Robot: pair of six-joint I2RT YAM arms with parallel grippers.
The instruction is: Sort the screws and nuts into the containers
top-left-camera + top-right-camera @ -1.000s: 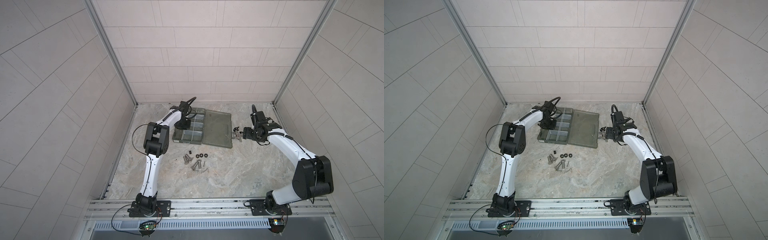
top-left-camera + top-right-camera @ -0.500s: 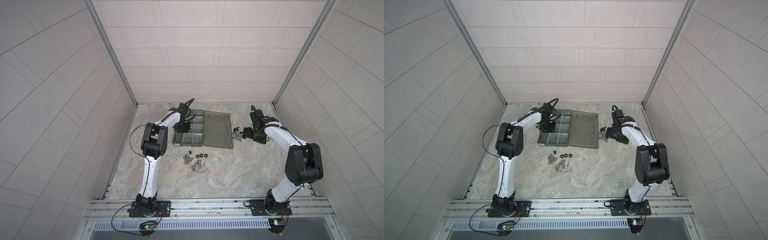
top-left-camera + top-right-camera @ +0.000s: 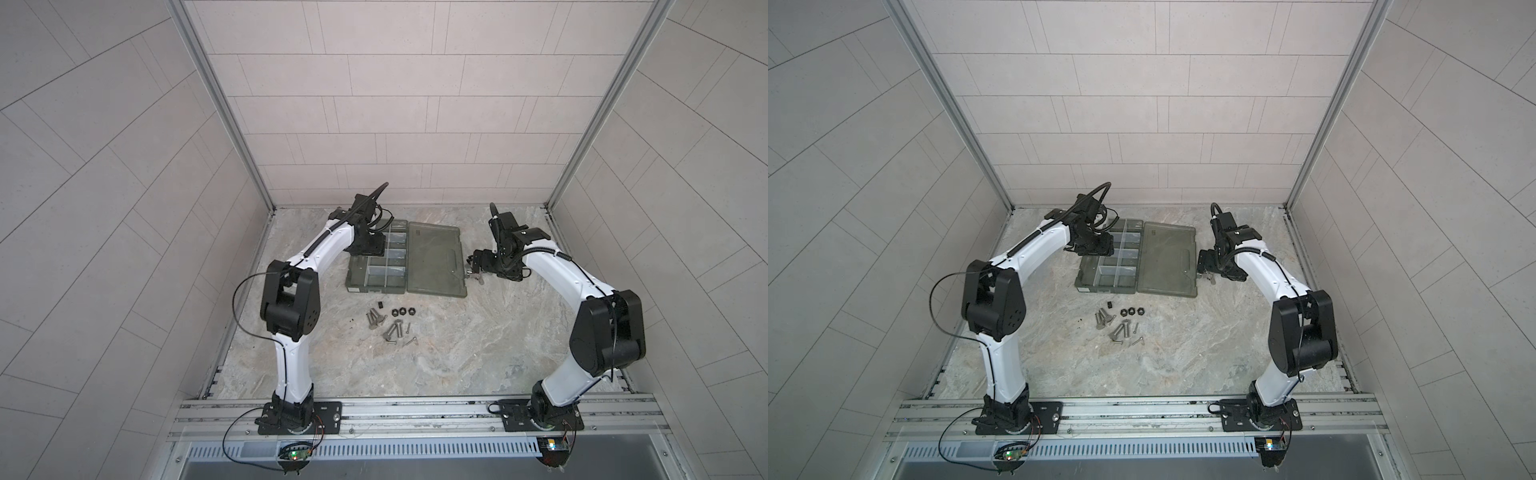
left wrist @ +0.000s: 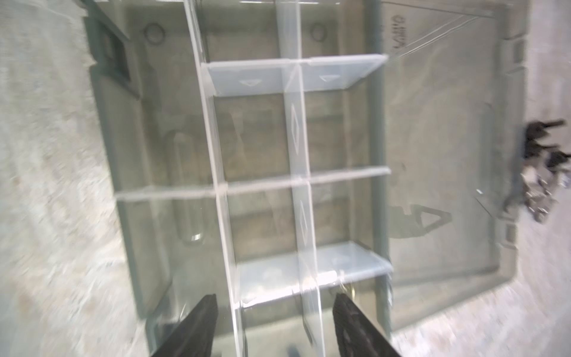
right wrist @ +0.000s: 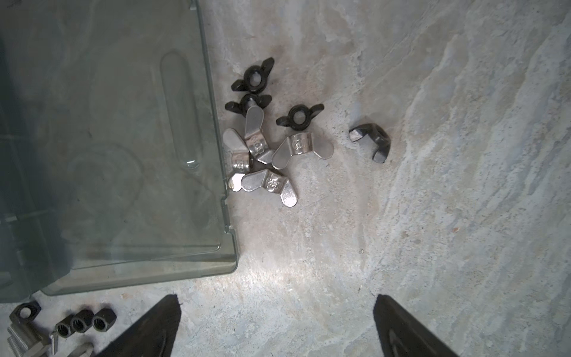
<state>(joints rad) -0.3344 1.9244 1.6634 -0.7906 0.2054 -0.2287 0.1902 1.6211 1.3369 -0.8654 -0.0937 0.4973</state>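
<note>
The marbled bench (image 3: 478, 345) carries a smoky organiser case (image 3: 374, 288) lying open and flat towards its far side. The undivided lid half (image 3: 436, 262) is on the right and the compartments (image 3: 395, 253), parted by pale dividers (image 4: 296, 139), are on the left. My left gripper (image 4: 275, 304) hangs over the far left part of the compartment half. Its wrist view is blurred, but the two fingers stand clearly apart with dividers showing between them and nothing gripped. My right gripper (image 5: 276, 298) is just beyond the lid's right edge, low over the bench, with its jaws spread wide and nothing between them. The screws (image 3: 390, 328) lie loose on the bench in front of the case, thick hex-head bolts mixed with thinner ones, well apart from both grippers. The three black hex nuts (image 3: 402, 311) sit in a close row between the screws and the case's front wall; my right wrist view also catches them (image 5: 86, 323). A cluster of wing nuts (image 5: 262, 154), some silver and some black, lies on the bench against the lid's right edge, near my right gripper.
</note>
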